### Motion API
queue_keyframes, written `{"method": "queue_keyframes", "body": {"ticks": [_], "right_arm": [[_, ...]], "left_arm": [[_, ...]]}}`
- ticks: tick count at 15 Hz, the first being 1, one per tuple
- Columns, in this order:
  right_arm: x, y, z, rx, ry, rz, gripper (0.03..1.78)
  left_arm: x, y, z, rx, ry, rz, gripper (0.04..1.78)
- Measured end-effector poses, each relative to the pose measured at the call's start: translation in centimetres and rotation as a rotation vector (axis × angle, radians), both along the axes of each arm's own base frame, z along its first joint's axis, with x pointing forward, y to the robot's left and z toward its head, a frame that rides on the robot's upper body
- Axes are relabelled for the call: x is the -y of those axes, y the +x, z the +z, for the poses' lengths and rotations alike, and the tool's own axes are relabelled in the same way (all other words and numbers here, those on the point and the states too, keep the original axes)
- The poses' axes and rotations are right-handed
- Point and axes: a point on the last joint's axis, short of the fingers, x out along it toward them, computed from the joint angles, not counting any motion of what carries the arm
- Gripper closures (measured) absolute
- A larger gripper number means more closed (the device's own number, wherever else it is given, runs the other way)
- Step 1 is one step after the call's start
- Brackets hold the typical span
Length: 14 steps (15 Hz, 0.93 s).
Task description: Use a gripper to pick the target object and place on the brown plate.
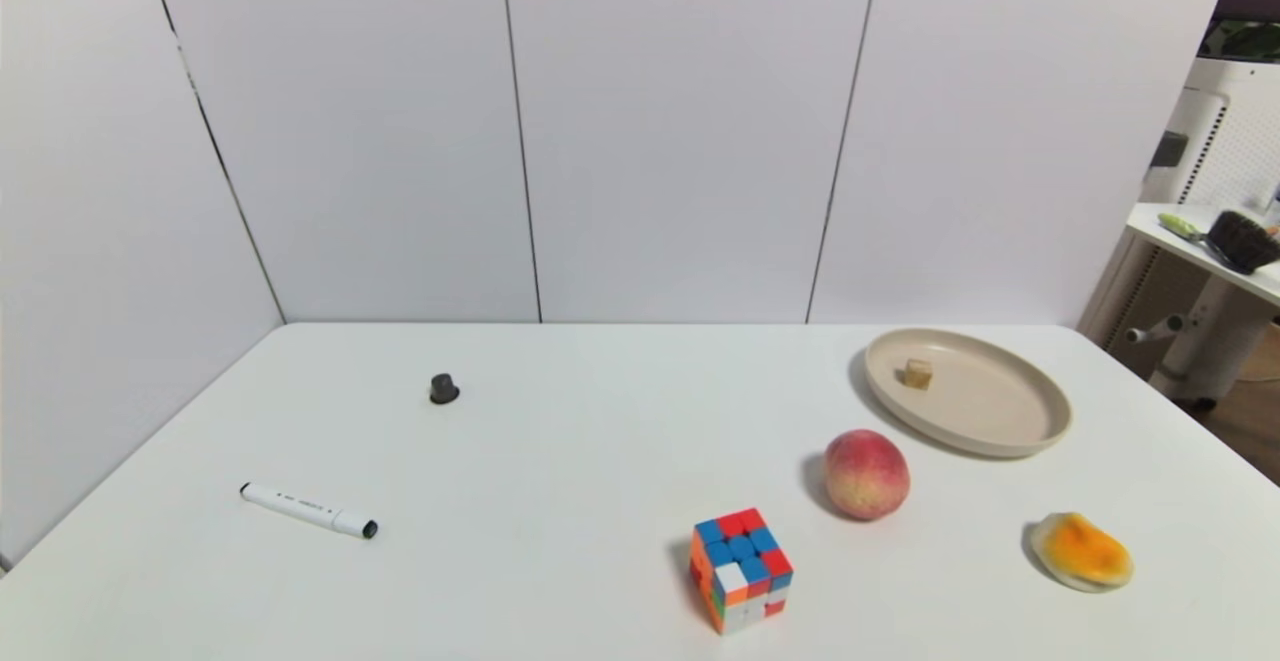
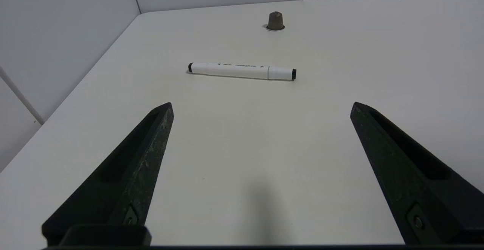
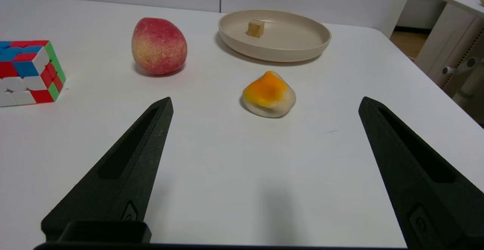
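Observation:
The tiny tan cube [image 1: 916, 373] lies inside the beige-tan plate [image 1: 1010, 421] at the table's far right. It also shows in the right wrist view [image 3: 256, 28], on the plate [image 3: 302, 45]. My right gripper [image 3: 264, 104] is open and empty, low over the near right of the table, well short of the plate. My left gripper [image 2: 261, 108] is open and empty over the near left of the table. Neither gripper shows in the head view.
A peach [image 1: 866, 474], a multicoloured puzzle cube [image 1: 741, 570] and an orange-and-white lump [image 1: 1083, 551] lie near the plate. A white marker [image 1: 308, 510] and a dark grey cap [image 1: 444, 388] lie on the left. White walls close off the back and left.

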Motion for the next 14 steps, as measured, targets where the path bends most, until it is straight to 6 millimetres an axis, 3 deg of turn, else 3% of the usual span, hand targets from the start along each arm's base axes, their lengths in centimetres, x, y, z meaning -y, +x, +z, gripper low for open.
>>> {"method": "queue_keyframes", "body": {"ticks": [14], "right_arm": [[0.08, 0.00, 0.01, 0.001, 0.068, -0.034, 0.12]], "left_arm": [[0.00, 0.00, 0.00, 0.000, 0.000, 0.000, 0.13]]}}
